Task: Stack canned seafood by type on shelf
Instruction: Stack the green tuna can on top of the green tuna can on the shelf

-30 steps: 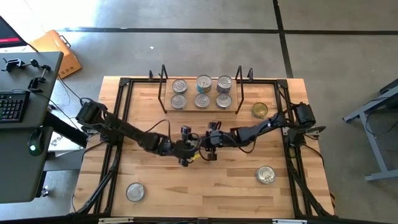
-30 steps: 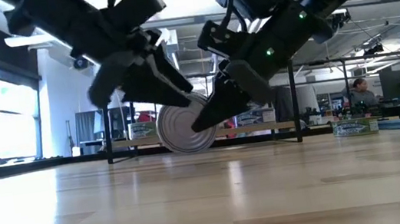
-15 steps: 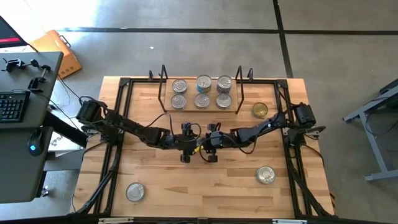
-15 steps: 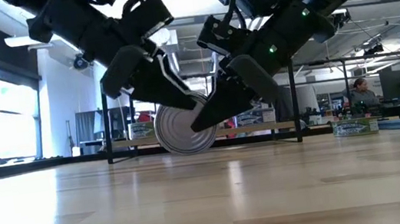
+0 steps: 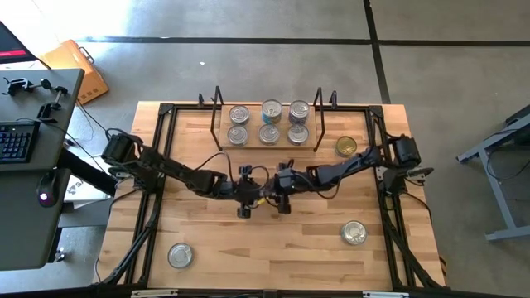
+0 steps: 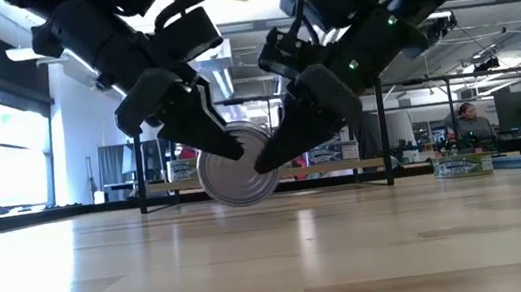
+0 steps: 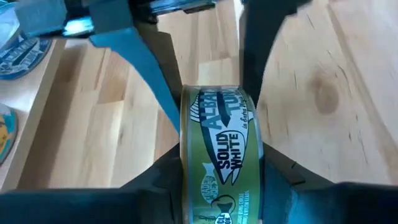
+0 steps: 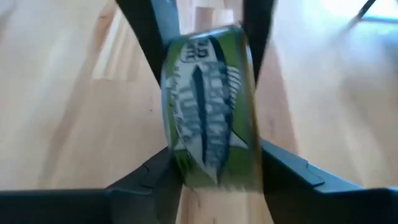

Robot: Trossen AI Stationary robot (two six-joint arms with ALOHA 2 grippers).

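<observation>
Altogether 10 tins (image 5: 354,233): 6 on shelf (image 5: 267,143).

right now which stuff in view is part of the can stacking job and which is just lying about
Part of the job:
- green-label tin on edge between left gripper and right gripper
- shelf with six tins
- gold-top tin beside the shelf
- two silver-top tins on the table

Just lying about:
- keyboard on the side desk
- cardboard box on the floor

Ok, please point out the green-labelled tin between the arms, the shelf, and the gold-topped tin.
green-labelled tin (image 7: 221,149): left wrist view, on its label.
shelf (image 5: 217,108): high view, on its left wire end.
gold-topped tin (image 5: 346,147): high view, on its top.
</observation>
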